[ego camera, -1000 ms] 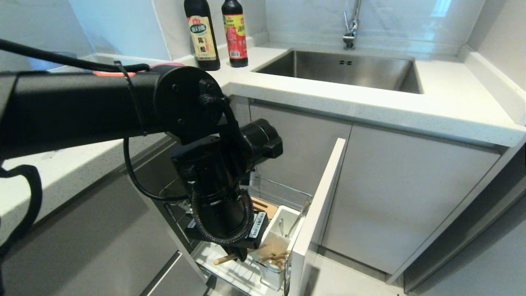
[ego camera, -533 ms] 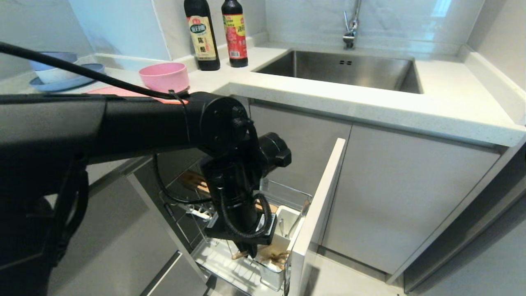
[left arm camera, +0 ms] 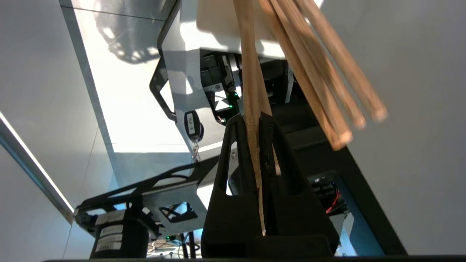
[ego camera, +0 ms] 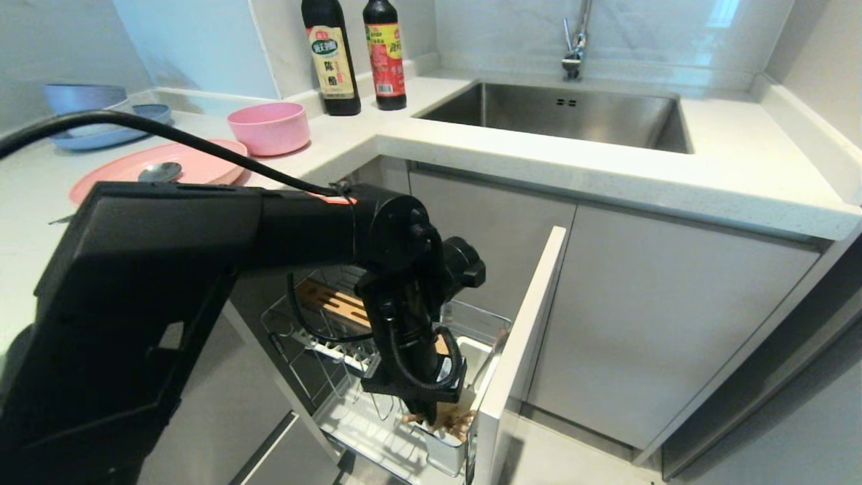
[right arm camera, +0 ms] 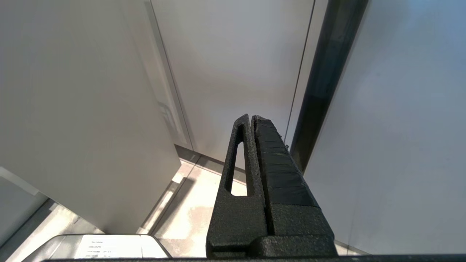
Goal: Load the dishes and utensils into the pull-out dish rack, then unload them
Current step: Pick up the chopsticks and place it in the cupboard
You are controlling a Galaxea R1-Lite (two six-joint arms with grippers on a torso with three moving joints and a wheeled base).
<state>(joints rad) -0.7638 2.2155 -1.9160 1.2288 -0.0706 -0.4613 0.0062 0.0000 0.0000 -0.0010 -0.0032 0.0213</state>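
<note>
Your left gripper [left arm camera: 259, 120] has its fingers clenched on the chopsticks [left arm camera: 251, 72], long axis nearly level across the fingertips, one end sticking out left of the white utensil cup [ego camera: 448, 448] at the pull-out dish rack's [ego camera: 323, 337] front corner.

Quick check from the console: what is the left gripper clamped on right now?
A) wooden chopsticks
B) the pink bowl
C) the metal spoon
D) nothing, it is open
A: in the left wrist view the left gripper is shut on the chopsticks; the spoon lies on the pink plate and the pink bowl sits on the counter.
</note>
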